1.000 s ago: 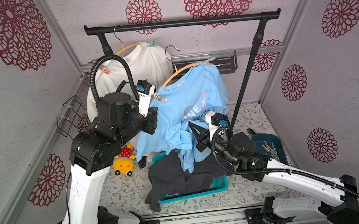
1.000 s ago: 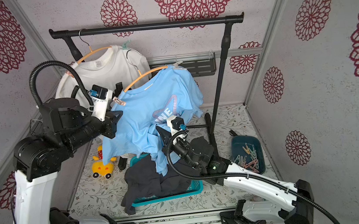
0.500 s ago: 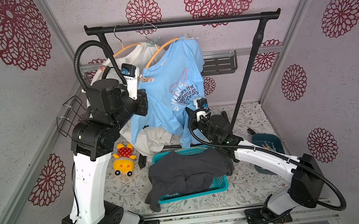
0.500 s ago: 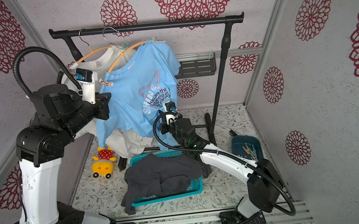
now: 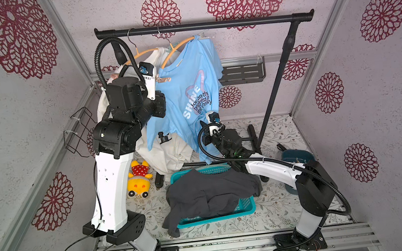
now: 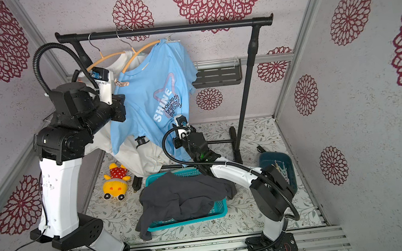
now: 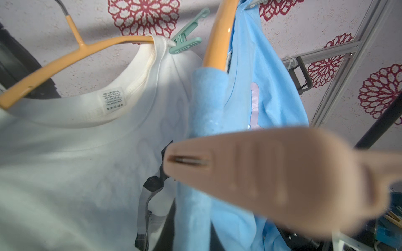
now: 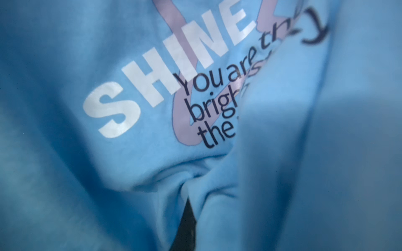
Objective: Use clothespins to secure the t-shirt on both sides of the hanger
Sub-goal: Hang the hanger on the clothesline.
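Against flowered walls our left gripper pinches the blue t-shirt beside a peach-pink clothespin; our right gripper is clamped on blue t-shirt.

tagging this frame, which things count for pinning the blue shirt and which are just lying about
In the job: blue shirt, its hanger, pink clothespin, pin bin.
Lying about: white shirt, toy, basket, dark garment.

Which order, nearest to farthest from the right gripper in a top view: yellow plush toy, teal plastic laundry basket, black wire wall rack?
From the right gripper:
1. Teal plastic laundry basket, floor, centre.
2. Yellow plush toy, floor, left.
3. Black wire wall rack, left wall.
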`<state>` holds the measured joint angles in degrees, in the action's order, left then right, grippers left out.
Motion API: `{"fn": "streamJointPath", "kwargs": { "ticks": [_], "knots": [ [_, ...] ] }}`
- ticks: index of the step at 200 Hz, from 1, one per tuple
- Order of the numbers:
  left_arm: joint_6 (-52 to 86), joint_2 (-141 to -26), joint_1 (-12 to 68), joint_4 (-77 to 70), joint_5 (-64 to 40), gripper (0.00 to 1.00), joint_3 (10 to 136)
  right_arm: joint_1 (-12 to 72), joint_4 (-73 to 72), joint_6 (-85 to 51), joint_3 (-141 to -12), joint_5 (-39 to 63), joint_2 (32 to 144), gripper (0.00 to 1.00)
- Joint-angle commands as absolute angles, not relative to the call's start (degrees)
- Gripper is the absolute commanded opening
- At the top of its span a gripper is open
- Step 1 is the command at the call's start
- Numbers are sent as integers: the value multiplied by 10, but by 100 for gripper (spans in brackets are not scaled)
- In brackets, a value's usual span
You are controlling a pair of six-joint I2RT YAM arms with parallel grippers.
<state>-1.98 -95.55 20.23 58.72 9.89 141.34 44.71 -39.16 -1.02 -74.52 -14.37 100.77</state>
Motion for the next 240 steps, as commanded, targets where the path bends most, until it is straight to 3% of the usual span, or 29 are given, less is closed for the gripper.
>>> {"fn": "streamJointPath", "kwargs": {
  "ticks": [1, 83, 160, 195, 227, 240],
  "knots": [
    [-21, -957, 193, 520, 130, 0, 1432, 439, -427, -12, -779, -130, 1016, 0],
    [-35, -995, 170, 492, 141, 0, 1461, 436, -392, -24, -846, -84, 1075, 0],
    [-44, -1015, 170, 535, 159, 0, 1483, 436, -398, -50, -813, -53, 1080, 0],
    [-57, -1017, 174, 550, 179, 0, 1473, 436, -403, -53, -791, -24, 1072, 15],
    [-77, -1013, 187, 559, 216, 0, 1460, 434, -399, -29, -767, -56, 1060, 40],
    [-85, -1011, 193, 562, 235, 6, 1453, 429, -388, -25, -760, -65, 1058, 50]
  ]
}}
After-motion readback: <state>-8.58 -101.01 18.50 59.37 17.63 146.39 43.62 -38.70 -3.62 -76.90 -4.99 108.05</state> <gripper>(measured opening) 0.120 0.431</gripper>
